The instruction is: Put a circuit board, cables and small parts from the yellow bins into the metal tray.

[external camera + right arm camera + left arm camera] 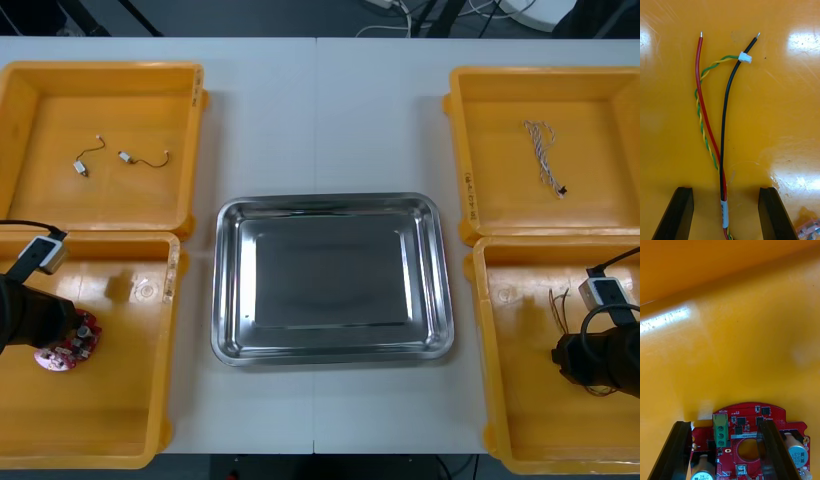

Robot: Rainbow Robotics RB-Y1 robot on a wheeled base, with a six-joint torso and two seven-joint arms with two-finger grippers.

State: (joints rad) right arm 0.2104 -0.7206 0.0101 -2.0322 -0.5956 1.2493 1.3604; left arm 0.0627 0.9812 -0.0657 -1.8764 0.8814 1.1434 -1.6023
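A round red circuit board (68, 346) (748, 427) lies in the near left yellow bin (110, 420). My left gripper (62, 328) (723, 453) hangs over it, open, one finger at each side of the board's green terminal. In the near right yellow bin (520, 400), my right gripper (585, 360) (726, 215) stands open around a cable bundle (560, 305) (723, 123) of red, black and twisted green-and-yellow wires that runs between its fingers. The metal tray (226, 290) sits bare and shiny in the middle.
Two short black cables (143, 159) with small metal ends lie in the far left bin (30, 90). A twisted whitish cable (544, 152) lies in the far right bin (480, 120). Small metal parts (808, 227) sit beside my right finger.
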